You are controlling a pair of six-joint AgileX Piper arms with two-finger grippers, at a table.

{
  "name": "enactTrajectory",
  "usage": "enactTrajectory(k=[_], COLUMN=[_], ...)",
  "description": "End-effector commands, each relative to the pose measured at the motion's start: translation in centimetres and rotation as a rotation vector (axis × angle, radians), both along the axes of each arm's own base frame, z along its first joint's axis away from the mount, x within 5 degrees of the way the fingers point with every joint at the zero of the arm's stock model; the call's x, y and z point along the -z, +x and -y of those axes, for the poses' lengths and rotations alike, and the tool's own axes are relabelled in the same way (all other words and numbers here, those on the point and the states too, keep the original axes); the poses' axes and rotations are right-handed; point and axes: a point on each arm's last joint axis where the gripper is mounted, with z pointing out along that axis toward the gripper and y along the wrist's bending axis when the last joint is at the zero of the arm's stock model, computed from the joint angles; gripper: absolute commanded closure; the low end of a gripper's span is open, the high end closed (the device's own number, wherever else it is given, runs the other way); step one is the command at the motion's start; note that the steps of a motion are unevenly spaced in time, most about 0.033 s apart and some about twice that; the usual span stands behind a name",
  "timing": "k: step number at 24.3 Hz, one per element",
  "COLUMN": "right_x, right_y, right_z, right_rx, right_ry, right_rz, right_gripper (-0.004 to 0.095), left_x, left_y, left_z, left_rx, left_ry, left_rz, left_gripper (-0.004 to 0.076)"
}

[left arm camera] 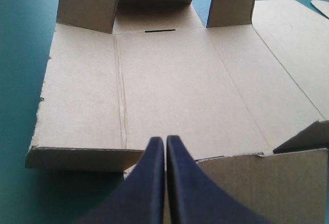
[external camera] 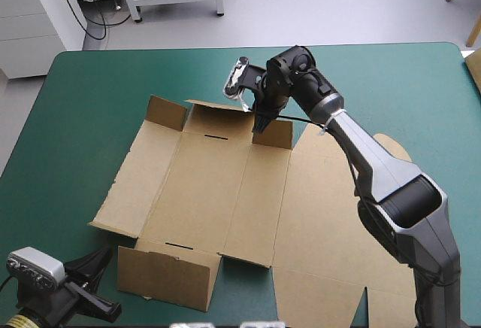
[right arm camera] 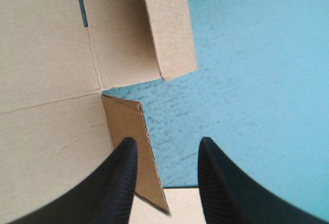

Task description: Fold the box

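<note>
Fingers (right arm camera: 216,183) of the right gripper (right arm camera: 167,143) stand spread and hold nothing; a short upright flap (right arm camera: 134,147) of brown board rises just beside one of them, partly in the gap, and I cannot tell whether it touches that finger; the fingers (left arm camera: 149,183) of the left gripper (left arm camera: 165,141) are pressed together into one point, pinching nothing, aimed over the near edge of the sheet.

The box (external camera: 218,192), a cut sheet of brown cardboard, lies mostly flat at the middle of the teal-green counter (external camera: 90,102); along its far edge the narrow far wall (external camera: 218,117) and a second corner flap (external camera: 167,112) stand raised as well, and at the near edge another flap (external camera: 161,275) tips up; the broad lid panel (external camera: 323,215) lies flat under the right arm.

By my reading the job is early; the step in hand is raising the walls at the far end, with nothing tucked yet; next, the right gripper would leave that short flap standing and draw back to the near right; the left gripper looks placed to lift the near side.
</note>
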Motion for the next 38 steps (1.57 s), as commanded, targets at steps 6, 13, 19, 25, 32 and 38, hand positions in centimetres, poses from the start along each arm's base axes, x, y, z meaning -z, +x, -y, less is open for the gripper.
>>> enactTrajectory(k=[6,13,19,25,32,38], right_x=[-13.2,-18.4,-14.8,-8.8,-1.5,2.5], right_y=[-6.6,-12.6,-18.9,-26.4,-31.7,-34.1], right_z=[4.8,8.7,14.0,18.2,20.7,21.9], right_rx=[0.135,0.291,0.500,0.520,0.535,0.538], right_ry=[0.218,0.425,0.374,0.493,0.628,0.709], right_rz=[0.281,0.341,0.286,0.281,0.228,0.223], right_gripper=[0.0535,0.0559,0.0928,0.0928,0.0928,0.0927], left_x=[-1.3,-1.3,-1.3,-1.3,-1.3,-1.3], left_y=[0.3,0.3,0.3,0.3,0.3,0.3], left_z=[0.1,0.1,0.1,0.1,0.1,0.3], left_rx=[0.000,0.000,-0.001,-0.001,-0.001,0.031], left_ry=[-0.045,-0.045,-0.043,-0.043,-0.043,-0.003], left_rz=[0.063,0.063,0.064,0.064,0.064,0.085], left_gripper=[0.0731,0.0731,0.0731,0.0731,0.0727,0.0570])
